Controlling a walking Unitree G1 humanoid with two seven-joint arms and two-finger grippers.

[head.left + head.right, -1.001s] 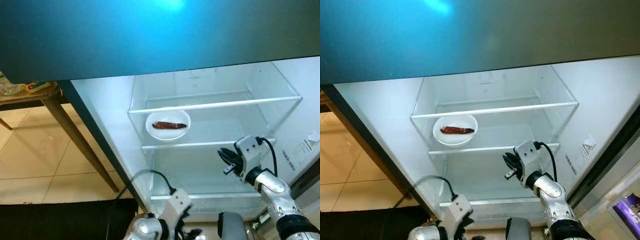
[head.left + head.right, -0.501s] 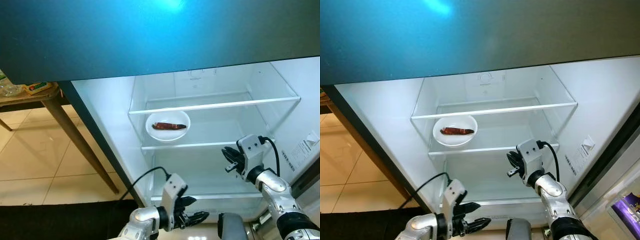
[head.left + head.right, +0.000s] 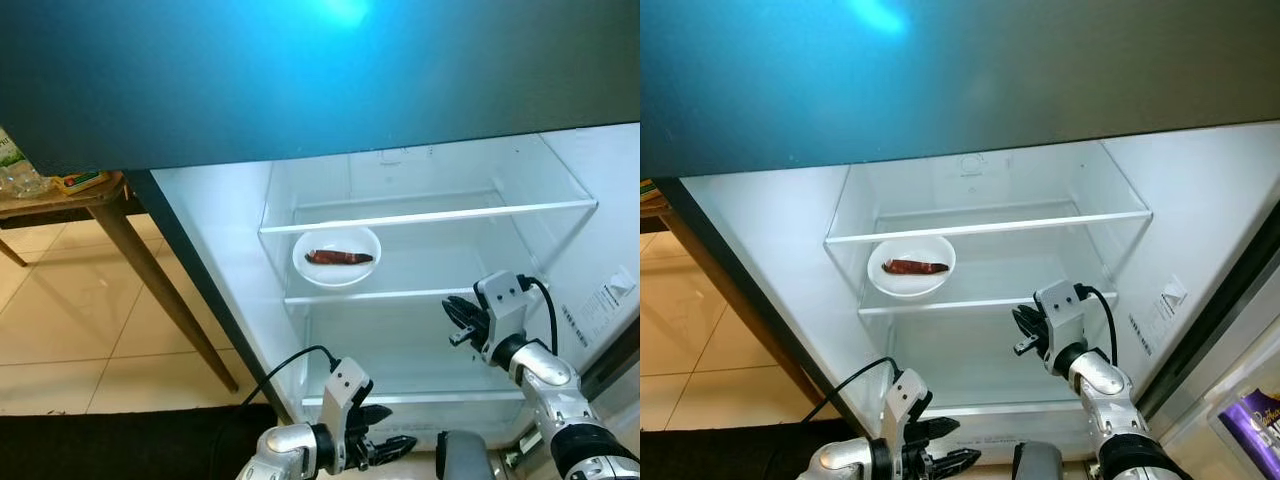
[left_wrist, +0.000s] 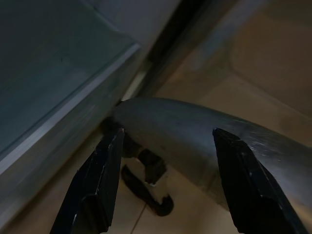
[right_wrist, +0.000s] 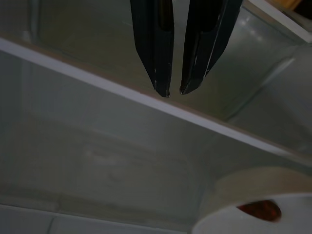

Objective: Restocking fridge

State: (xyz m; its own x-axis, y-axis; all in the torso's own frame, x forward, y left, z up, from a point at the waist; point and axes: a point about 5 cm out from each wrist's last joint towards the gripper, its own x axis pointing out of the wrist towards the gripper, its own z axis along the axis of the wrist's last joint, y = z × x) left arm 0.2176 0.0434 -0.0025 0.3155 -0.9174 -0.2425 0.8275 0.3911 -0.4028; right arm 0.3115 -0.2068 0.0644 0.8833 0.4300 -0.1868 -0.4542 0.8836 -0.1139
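**A:** On the middle glass shelf (image 3: 370, 296) of the open fridge (image 3: 240, 260), toward its left end, sat a white bowl (image 3: 336, 257) with one reddish-brown thing in it, a sausage (image 3: 339, 257) or maybe a chili, I couldn't tell which. That was the only food in there; the shelves above and below were bare.

**B:** And the arms?

**A:** The right gripper (image 3: 457, 320) was up at about that shelf's front edge, toward its right end, well apart from the bowl. Fingers pressed nearly together, nothing between them. The left gripper (image 3: 385, 450) sat low by the fridge's bottom edge, fingers spread wide, also empty. The robot's own rounded silver body (image 4: 204, 136) was right beyond it in the left wrist view.

**B:** So nothing in hand to restock with?

**A:** Nope. My worry: if the right arm swung left along the shelf, it could clip the bowl and shove it off the front lip, since it sat close to the edge. The left one, spread that wide and that low, could snag the loose black cable (image 3: 290, 365) or bump the fridge's bottom ledge.
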